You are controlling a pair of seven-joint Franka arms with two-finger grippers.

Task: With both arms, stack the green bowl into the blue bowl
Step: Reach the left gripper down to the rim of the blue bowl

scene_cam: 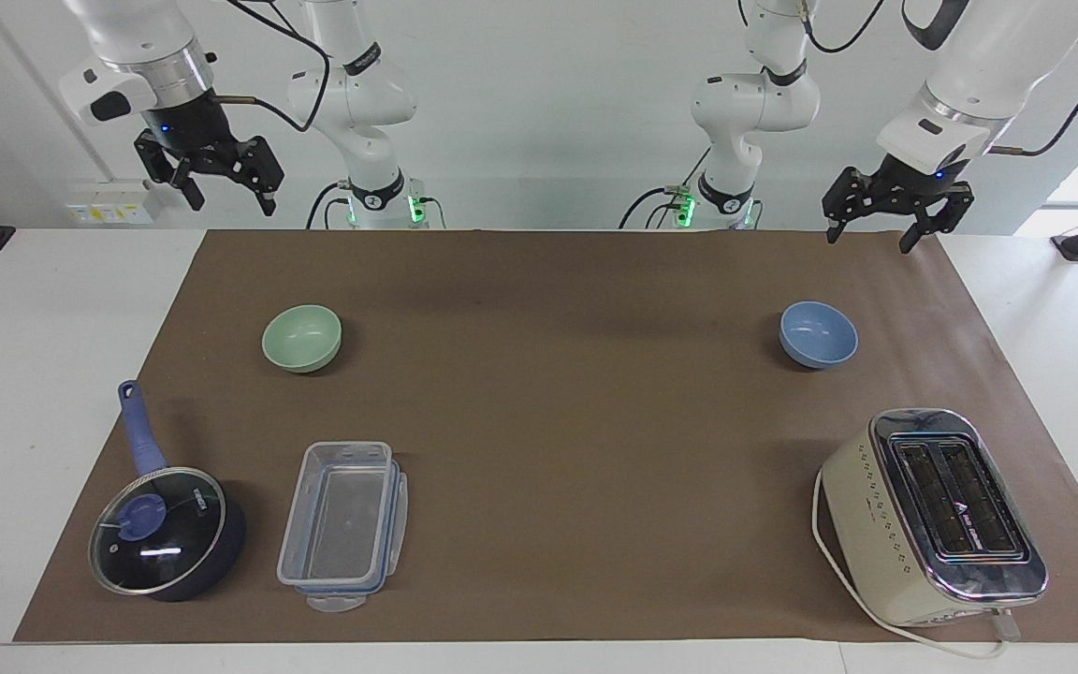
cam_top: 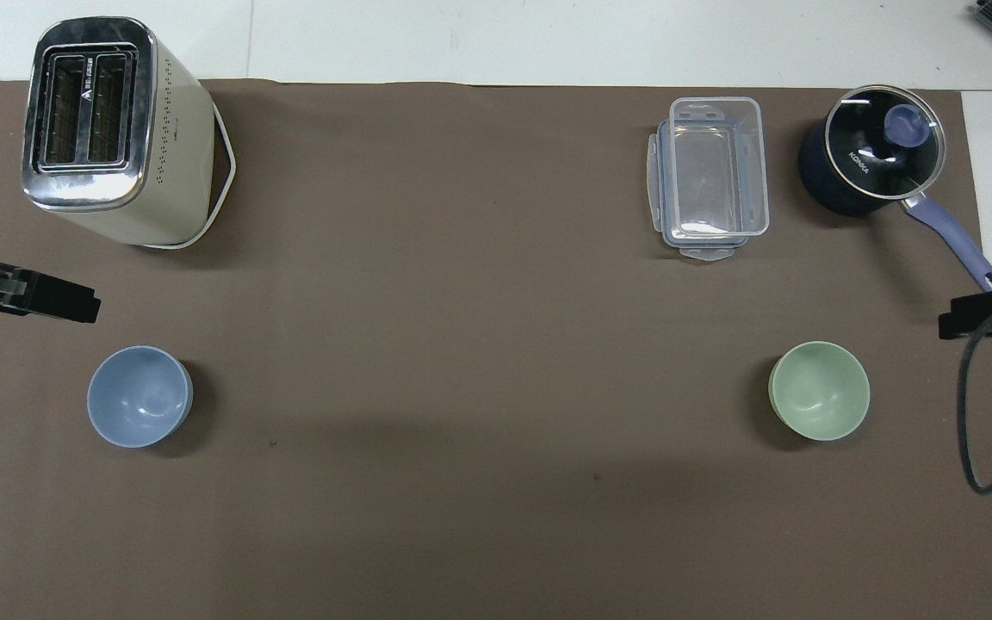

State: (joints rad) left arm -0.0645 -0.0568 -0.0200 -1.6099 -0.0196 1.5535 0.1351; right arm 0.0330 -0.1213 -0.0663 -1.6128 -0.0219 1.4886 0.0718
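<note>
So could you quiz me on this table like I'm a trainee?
1. True or false: the pale green round bowl sits inside the light blue round bowl.
2. Which stands farther from the robots than the blue bowl: A the cream metal toaster, B the clear plastic box?
3. Fill in: both the left end effector and the right end effector hold ____.

Key: 1 false; 2 A and B; 3 nothing.
</note>
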